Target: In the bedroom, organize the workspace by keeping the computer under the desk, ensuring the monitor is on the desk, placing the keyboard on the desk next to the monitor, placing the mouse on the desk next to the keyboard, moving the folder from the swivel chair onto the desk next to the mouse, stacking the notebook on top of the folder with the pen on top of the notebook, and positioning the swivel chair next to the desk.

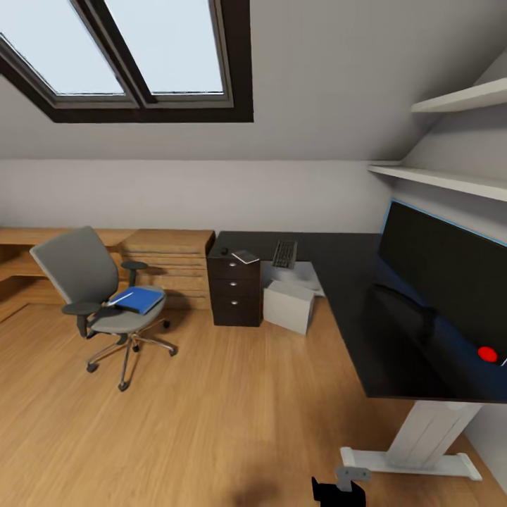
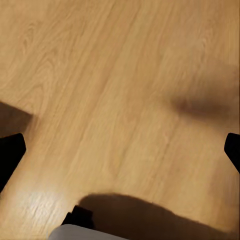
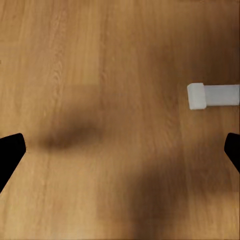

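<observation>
Both pincers spread wide over bare wood floor (image 2: 120, 90), left pincer (image 2: 120, 145), right pincer (image 3: 120, 145), holding nothing

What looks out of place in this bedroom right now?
A blue folder lies on the grey swivel chair's seat instead of the black desk, with a white pen-like item on it. The chair stands apart from the desk.
</observation>
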Available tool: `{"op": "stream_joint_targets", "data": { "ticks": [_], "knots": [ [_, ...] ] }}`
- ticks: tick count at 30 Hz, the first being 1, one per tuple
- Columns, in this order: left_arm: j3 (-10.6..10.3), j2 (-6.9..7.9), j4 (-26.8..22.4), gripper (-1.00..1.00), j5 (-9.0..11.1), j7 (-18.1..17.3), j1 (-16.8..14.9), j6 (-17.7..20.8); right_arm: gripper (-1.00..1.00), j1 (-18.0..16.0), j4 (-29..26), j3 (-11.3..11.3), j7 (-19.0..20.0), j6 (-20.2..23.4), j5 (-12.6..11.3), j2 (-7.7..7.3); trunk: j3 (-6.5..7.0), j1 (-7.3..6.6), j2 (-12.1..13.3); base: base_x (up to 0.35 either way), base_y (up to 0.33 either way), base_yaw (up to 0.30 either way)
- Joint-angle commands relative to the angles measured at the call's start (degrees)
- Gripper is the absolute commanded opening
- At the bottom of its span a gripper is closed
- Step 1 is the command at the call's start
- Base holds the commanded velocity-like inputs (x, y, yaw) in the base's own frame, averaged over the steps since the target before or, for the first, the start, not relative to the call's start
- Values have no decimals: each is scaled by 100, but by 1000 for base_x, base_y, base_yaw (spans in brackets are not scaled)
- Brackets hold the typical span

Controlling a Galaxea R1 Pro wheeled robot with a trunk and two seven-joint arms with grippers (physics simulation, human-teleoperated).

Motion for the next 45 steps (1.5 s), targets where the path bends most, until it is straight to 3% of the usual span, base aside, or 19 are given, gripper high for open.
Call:
{"op": "stream_joint_targets", "data": {
  "ticks": [1,19,45],
  "knots": [
    [-9,-1,4,100,40,1,-4,-16,100,-6,11,-49,-11,-25,52,-2,-4,4,-4,288,237,0],
    [-9,-1,4,100,32,0,-4,-21,100,-6,10,-50,-11,-31,60,-10,3,4,-4,315,61,0],
    [-9,-1,4,100,32,-8,-4,-25,100,-6,10,-50,-11,-33,61,-9,3,4,-4,314,146,0]
  ]
}}
